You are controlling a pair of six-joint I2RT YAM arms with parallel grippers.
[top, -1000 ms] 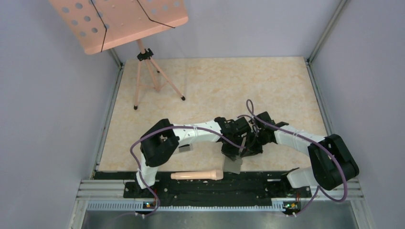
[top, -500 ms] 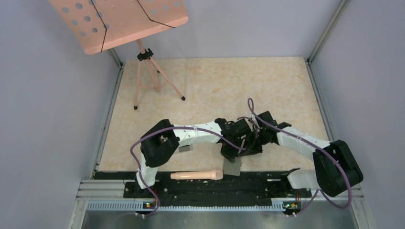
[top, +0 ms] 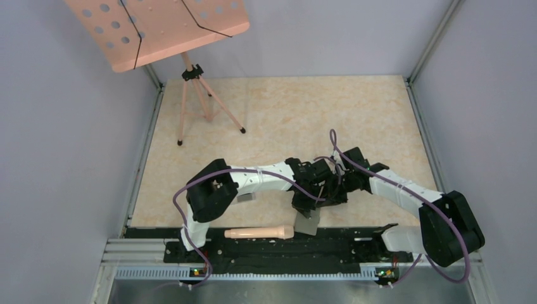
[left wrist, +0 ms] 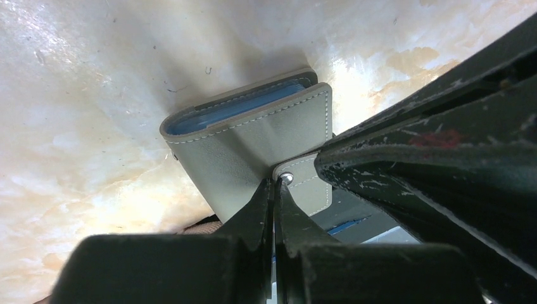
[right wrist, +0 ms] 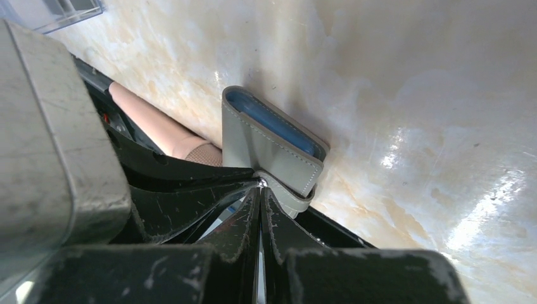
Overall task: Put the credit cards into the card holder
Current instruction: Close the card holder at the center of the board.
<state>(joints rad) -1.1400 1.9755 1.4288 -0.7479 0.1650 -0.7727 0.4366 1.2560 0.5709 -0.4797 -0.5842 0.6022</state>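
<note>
Beige marbled tabletop [top: 297,114] beneath card holder [left wrist: 253,145], gray walls [top: 63,158] around.

We see a worktop [top: 291,114] with a pale, marble-like beige surface, ending at a black strip [top: 342,239] along its near edge. A peach music stand [top: 193,82] has its tripod feet planted on the far left part. A small clear plastic box [top: 246,197] lies near the front left. A peach rod [top: 259,233] with a thicker end lies along the black strip. Just beside that end is the folded gray card holder [top: 308,221]; we cannot tell whether it rests on the surface.
</note>
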